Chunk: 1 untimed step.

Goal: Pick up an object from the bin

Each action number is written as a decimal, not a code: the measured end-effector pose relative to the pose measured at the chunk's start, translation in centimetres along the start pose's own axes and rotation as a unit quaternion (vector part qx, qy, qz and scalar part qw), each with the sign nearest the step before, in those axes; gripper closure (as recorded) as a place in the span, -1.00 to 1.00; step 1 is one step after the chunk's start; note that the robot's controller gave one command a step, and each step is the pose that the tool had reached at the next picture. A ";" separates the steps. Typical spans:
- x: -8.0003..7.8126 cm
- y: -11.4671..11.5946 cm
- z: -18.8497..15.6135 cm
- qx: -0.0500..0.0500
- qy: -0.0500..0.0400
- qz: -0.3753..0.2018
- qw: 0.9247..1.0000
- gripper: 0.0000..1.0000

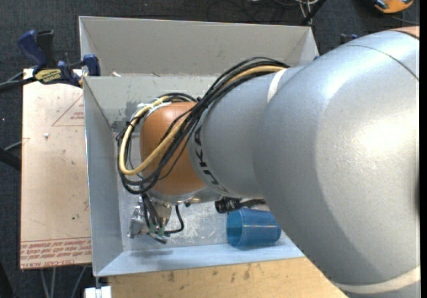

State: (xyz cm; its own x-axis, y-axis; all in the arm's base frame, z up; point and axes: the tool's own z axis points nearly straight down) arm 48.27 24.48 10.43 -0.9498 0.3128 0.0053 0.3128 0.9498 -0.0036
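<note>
The grey bin point(100, 177) has tall sloping walls, and its left wall is bare; the claw point(149, 225) is low down in the near left corner of the bin, close to the floor; it is dark and partly in shadow, so I cannot tell how far open it is, and I cannot see anything in its hold; the floor under it is grey with pale scratches; just above the claw sits the round orange cover point(170, 150) on the robot's wrist; black and yellow cables point(130, 157) loop around the left side of the cover and run back up along the arm; to the right of the claw, near the front wall, there is a small black thing point(227, 205) that peeks out from under the arm; I cannot tell what it is; just beside it, a bit nearer, is a blue cup point(252, 228); the cup seems to lie on its side on the bin floor, apart from the claw; the big grey arm point(320, 150) comes in from the right and hides the right side of the bin and the right end of the cup
</note>
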 end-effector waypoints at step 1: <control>-0.1 0.2 -1.2 -0.004 -0.004 0.000 1.000 1.00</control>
